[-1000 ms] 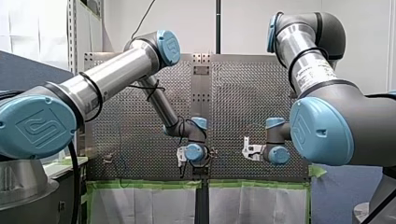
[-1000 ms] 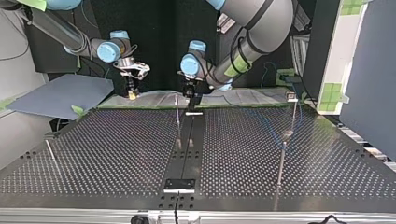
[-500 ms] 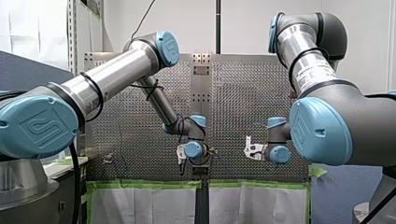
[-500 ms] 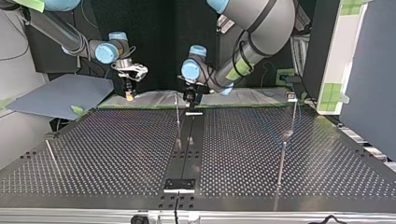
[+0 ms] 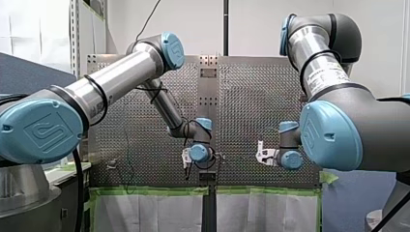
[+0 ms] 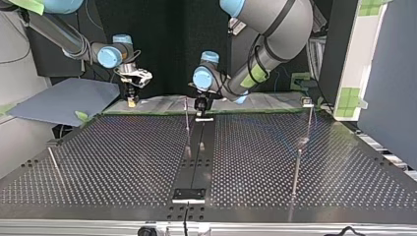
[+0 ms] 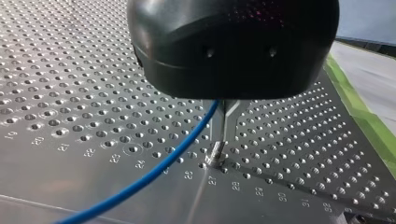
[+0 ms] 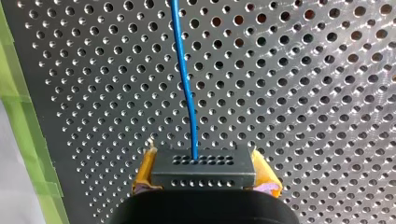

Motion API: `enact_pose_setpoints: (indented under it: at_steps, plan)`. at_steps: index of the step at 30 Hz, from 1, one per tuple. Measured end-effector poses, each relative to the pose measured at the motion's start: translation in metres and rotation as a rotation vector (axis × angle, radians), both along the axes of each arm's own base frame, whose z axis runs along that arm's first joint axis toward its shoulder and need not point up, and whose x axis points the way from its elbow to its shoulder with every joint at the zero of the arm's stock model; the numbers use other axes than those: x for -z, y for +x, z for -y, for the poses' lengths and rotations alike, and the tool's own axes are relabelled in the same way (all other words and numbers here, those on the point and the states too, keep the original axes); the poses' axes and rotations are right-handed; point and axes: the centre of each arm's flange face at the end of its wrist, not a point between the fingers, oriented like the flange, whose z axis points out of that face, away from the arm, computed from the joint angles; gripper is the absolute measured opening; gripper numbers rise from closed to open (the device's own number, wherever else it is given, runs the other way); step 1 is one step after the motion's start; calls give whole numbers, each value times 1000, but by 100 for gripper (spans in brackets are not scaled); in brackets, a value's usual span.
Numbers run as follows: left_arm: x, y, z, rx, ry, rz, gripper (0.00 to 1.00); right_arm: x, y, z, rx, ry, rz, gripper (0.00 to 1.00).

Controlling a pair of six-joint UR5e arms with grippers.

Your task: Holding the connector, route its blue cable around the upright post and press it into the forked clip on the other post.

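Your right end effector (image 8: 204, 163), upper left in the top view, is closed snug on the dark connector (image 8: 203, 176), yellow pads (image 8: 144, 175) at both ends. The blue cable (image 8: 184, 79) runs ahead over the counter (image 8: 303, 93). Left end effector's (image 7: 223, 126) grip: can't tell.

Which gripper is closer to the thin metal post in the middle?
Left. My left gripper hangs just beside the post; my right gripper is well off toward the top view's left.

Bright, even light; glare streaks the table (image 6: 123, 162).
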Motion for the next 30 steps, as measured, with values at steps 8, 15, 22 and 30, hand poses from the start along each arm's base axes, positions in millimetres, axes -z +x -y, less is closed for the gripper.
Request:
enact_pose_setpoints:
  at_steps: [8,15,22,30]
  plan:
    - [0,-3,3,40,41,-6,84,1,0,-1,-4,5,-2,0]
    - [3,-6,-1,69,118,-35,98,1,2,-2,-13,12,-1,0]
    - [7,-10,-10,42,181,-78,98,2,3,-4,-18,18,-1,0]
    - [9,-24,-13,44,233,-130,98,2,4,-5,-22,26,-2,0]
